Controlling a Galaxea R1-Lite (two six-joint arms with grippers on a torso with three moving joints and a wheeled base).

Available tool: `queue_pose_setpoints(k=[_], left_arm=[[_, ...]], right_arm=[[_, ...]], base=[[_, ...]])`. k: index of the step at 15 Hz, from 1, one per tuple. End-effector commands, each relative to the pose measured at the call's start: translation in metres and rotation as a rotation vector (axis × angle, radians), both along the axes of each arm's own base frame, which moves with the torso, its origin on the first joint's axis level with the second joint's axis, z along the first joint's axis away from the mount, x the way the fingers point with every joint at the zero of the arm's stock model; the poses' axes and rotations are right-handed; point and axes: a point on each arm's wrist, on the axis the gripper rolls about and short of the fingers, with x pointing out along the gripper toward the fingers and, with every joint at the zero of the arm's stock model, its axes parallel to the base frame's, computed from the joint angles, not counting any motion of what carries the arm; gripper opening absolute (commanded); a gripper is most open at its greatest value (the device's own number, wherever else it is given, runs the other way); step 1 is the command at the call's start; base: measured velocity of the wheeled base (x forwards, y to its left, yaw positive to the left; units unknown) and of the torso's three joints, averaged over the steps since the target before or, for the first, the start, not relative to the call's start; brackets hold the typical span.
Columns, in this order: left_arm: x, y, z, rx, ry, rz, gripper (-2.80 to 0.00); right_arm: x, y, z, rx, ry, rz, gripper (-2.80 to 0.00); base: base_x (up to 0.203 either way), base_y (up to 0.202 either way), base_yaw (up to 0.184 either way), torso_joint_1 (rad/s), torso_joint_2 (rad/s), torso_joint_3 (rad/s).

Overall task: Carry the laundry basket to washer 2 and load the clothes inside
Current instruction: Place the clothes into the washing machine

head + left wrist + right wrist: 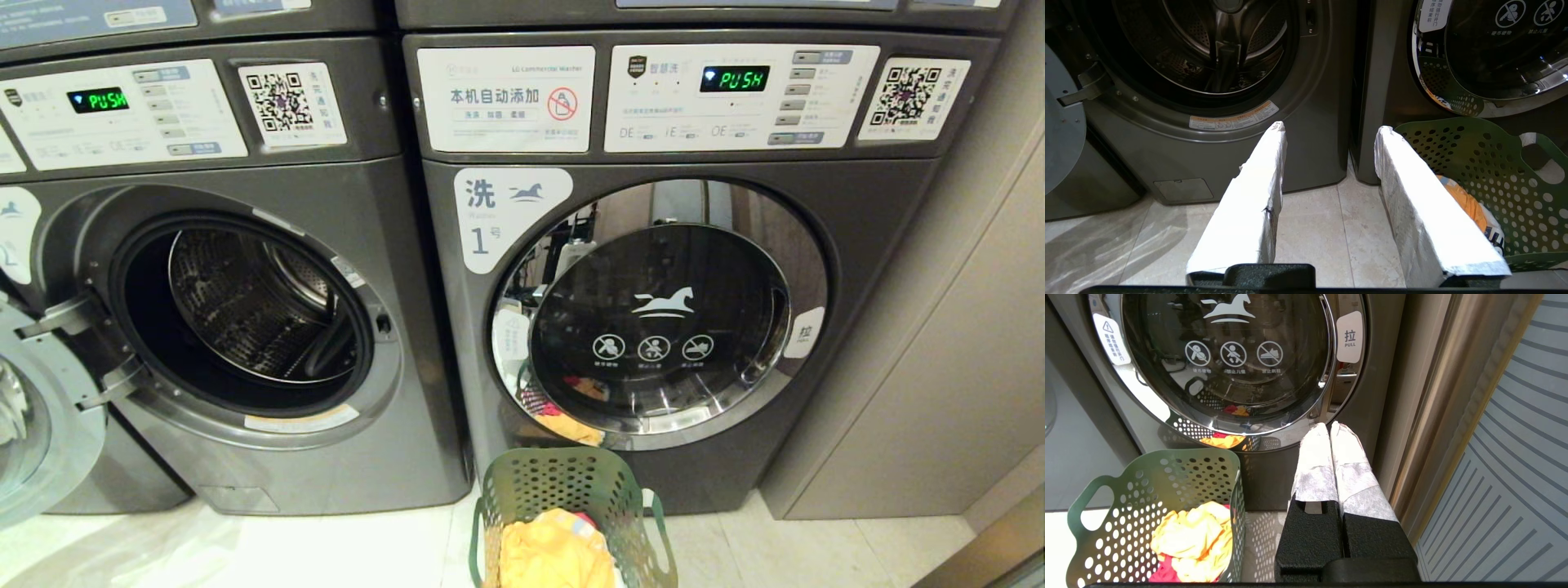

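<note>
The dark green perforated plastic laundry basket (571,523) sits on the floor before the closed grey washer marked 1 (653,318), holding yellow-orange and red clothes (1192,543). The left gripper (1331,130), spread and empty, should take garments leftward into the open-doored grey washer (245,318). The right gripper (1331,428) is pinched closed.

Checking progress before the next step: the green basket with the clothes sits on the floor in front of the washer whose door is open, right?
Not quite. In the head view the laundry basket, with the clothes inside, sits before the closed washer labelled 1; the open-door washer is beside it.
</note>
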Motion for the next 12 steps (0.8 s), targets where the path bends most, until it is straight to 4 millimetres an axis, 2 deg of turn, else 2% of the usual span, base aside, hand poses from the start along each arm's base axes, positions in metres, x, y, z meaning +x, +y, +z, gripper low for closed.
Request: queue_pose_setpoints(k=[1,8,12], left_arm=[[0.0001,0.0000,0.0000,0.000,0.001,0.001,-2.80],[0.0001,0.0001,0.0005,-0.038,-0.002,0.005,-2.80],[0.0001,0.0001,0.0003,-0.039,0.000,0.005,-2.80]], right_arm=[[0.0028,0.0000,-0.0093,-0.001,0.034,0.000,-2.80],[0.0029,0.0000,-0.0097,-0.007,0.036,-0.002,-2.80],[0.0029,0.0000,-0.0097,-0.006,0.036,-0.002,-2.80]], base=[[0.000,0.000,0.000,0.000,0.00,0.000],[0.000,0.000,0.000,0.000,0.00,0.000],[0.002,0.141,-0.003,0.002,0.00,0.003]])
